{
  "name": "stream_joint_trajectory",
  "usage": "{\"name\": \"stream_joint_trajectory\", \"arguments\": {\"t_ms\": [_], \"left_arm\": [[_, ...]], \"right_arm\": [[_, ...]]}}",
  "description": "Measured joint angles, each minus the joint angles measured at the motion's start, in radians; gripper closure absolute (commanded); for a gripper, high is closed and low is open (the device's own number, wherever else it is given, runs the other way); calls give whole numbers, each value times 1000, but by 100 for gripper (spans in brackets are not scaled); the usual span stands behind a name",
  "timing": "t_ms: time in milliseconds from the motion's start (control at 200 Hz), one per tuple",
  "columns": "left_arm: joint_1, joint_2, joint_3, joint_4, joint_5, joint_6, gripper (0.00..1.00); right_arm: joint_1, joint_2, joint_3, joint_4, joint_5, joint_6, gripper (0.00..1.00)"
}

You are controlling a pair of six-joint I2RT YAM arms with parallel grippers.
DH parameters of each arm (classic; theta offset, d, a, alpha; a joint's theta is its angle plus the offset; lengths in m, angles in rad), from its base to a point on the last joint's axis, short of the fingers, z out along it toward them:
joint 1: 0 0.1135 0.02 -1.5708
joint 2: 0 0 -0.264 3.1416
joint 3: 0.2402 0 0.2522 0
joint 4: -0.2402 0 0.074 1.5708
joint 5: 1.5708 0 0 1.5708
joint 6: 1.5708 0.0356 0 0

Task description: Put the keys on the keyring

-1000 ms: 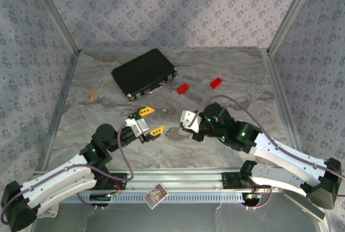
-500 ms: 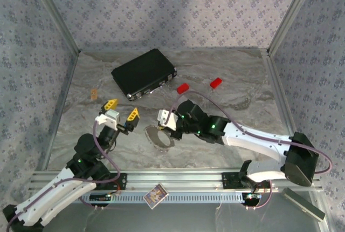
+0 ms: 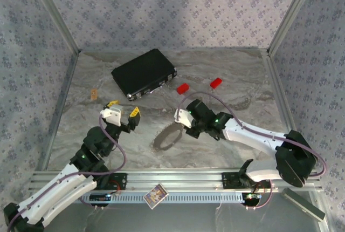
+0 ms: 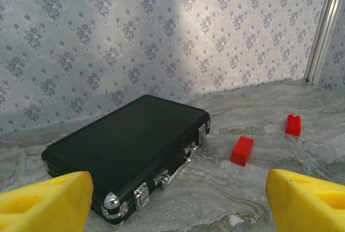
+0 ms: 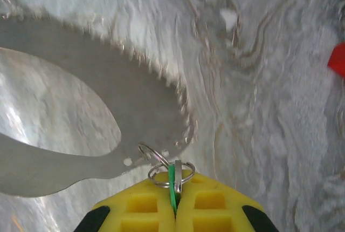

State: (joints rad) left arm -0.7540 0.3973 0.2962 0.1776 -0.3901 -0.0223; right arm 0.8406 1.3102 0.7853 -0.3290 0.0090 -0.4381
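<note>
My right gripper is shut near the table's middle. In the right wrist view its yellow fingertips pinch the thin green head of a key together with a small metal piece, and two little split rings stick out of the grip. The keyring trails from those rings as a flat grey band with a beaded outer edge; from above the keyring is a grey loop just left of and below the gripper. My left gripper stands open and empty further left, apart from the keyring, its yellow fingers spread wide.
A black case lies at the back left, straight ahead of the left wrist camera. Two red blocks sit to its right. A small tan piece lies near the left wall. A card rests on the front rail.
My left gripper pulled back to the left, away from the keyring, and opened wider. My right gripper swung left then back right, dragging the keyring.
</note>
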Motion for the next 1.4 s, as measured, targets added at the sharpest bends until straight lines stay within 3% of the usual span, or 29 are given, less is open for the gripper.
{"name": "stream_joint_trajectory", "arguments": {"t_ms": [415,560,710,999,1229,1404], "left_arm": [[45,97,4,1,0,-36,16],[65,116,4,2,6,-48,16],[76,137,4,5,12,-54,16],[80,163,9,4,82,-55,15],[80,225,25,6,147,-74,14],[80,281,34,5,179,-109,13]], "right_arm": [[-11,152,-7,-132,204,-87,98],[-11,179,-7,-147,250,-98,86],[-11,182,-6,-158,277,-105,60],[-26,108,-6,-183,292,-76,54],[-113,-156,-28,-24,143,195,55],[-126,-157,-80,35,97,530,56]]}}
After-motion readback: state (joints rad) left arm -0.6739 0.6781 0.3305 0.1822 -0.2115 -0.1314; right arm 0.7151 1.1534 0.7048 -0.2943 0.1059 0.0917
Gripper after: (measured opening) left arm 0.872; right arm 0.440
